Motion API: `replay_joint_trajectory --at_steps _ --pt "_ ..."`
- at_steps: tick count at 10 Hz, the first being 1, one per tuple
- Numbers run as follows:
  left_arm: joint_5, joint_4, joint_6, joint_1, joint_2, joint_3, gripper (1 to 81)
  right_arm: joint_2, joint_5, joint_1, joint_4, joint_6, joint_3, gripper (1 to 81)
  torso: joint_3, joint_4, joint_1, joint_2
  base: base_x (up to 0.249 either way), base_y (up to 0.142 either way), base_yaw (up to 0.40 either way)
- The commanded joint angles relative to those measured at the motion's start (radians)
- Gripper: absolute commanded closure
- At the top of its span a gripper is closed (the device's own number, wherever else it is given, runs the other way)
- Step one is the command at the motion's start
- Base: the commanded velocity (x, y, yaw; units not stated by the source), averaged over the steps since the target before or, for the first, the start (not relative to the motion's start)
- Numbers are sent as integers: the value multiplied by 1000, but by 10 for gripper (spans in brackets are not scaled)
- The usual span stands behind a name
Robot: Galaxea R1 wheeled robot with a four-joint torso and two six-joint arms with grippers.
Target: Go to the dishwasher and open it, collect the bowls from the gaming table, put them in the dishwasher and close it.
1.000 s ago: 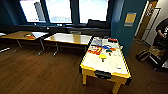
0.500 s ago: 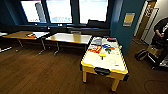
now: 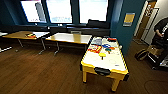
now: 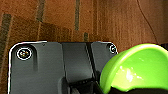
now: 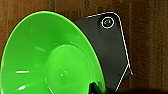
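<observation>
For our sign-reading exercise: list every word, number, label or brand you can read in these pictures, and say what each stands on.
No text can be read.
Yellow sign on the blue wall: too blurred to read.
Board games on the gaming table: printing too blurred.
Lime bowl and wide green bowl: no markings visible.

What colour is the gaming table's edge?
Yellow, around the white top of the gaming table; clearest in the head view.

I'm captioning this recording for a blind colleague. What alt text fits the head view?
A white-topped gaming table with a yellow edge stands on a dark wood floor, strewn with colourful games and a yellow paddle. Behind it are wooden-topped desks under bright windows; a person stands at the right edge.
</observation>
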Motion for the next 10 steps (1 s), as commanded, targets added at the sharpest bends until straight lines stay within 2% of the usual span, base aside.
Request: replay_joint_trajectory --at_steps 1,4,8,9,10 --pt "42 8 7 -25 24 -62 811 12 -44 22 -24 -8 -13 811 0 0 0 0 0 0 0" --pt "18 9 9 9 71 -157 811 36 -44 11 -24 -9 -42 811 53 0 1 0 0 0 0" --pt "-4 9 9 27 74 -174 811 38 -43 7 -24 -9 -44 811 133 0 0 0 0 0 0" --pt "-4 9 11 26 74 -174 811 39 -43 7 -24 -9 -45 811 108 0 0 0 0 0 0" --pt "-4 9 11 27 76 -174 811 39 -43 5 -24 -9 -45 811 120 0 0 -1 0 0 0"
